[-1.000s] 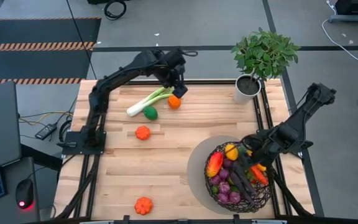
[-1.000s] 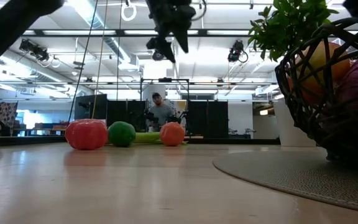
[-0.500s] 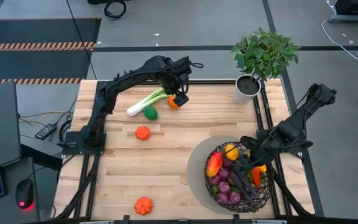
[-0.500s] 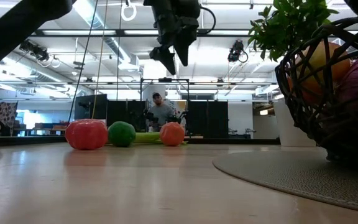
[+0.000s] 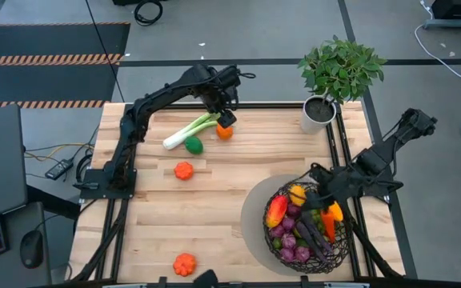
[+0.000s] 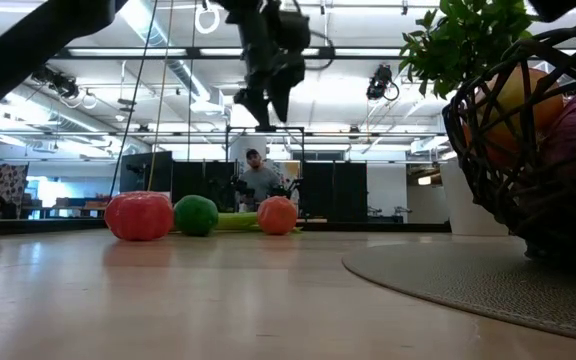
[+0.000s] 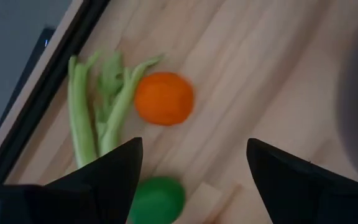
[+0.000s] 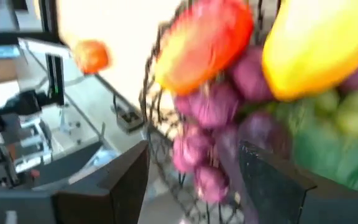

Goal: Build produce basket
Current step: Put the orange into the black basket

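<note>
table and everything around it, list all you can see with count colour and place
basket: 1, dark brown wire, near right of the table, on a round grey mat
produce in basket: many, purple, red-orange, yellow, green; exact count unclear
leek: 1, green-white, far left area
orange: 1, orange, at the leek's leafy end
lime: 1, green, just nearer than the leek
small pumpkins: 2, orange, one mid-left, one at the near edge
potted plant: 1, green leaves, white pot, far right corner
table: 1, light wood
person: 1, far back in the room
left gripper: open, above the orange
right gripper: open, over the basket
</note>
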`<state>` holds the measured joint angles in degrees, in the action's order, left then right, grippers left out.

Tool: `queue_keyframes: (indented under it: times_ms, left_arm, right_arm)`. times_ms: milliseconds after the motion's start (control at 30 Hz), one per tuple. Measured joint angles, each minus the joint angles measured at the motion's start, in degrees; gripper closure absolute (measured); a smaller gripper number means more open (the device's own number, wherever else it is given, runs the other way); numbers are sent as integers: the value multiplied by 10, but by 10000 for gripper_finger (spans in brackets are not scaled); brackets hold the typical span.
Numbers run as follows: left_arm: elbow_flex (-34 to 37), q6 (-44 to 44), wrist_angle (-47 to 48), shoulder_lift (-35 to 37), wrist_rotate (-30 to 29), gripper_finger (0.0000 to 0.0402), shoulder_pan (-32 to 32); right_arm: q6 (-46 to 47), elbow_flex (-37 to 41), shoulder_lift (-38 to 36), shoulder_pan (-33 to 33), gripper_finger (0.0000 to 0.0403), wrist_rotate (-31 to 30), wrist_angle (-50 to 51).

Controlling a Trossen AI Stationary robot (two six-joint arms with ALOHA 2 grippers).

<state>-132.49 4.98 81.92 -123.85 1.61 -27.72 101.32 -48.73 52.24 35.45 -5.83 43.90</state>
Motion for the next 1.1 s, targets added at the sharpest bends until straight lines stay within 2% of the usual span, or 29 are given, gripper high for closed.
queue_keyframes:
  times_ms: [167, 367, 567, 700, 767, 933, 1100]
  left_arm:
    - [81, 4, -12, 0, 25, 109, -33]
    - [172, 2, -53, -1, 65, 109, -44]
    - [179, -56, -98, -1, 64, 109, -33]
    - [179, -56, -130, -2, 34, 109, -37]
    - [179, -37, -152, -8, 23, 109, -46]
    - [179, 60, -176, -21, 68, 109, -63]
    - [179, 127, -181, -34, 66, 108, -61]
  right_arm:
    - [-102, 0, -11, -68, 154, -28, -2]
    - [-156, 0, -17, -164, 154, -41, -34]
    - [-237, 0, -17, -258, 154, -35, -113]
    - [-268, 0, -16, -310, 154, -34, -176]
    - [-278, 0, -16, -327, 154, -33, -200]
    - [-284, 0, -16, -353, 154, -29, -215]
    - [-294, 0, -16, -361, 154, -8, -216]
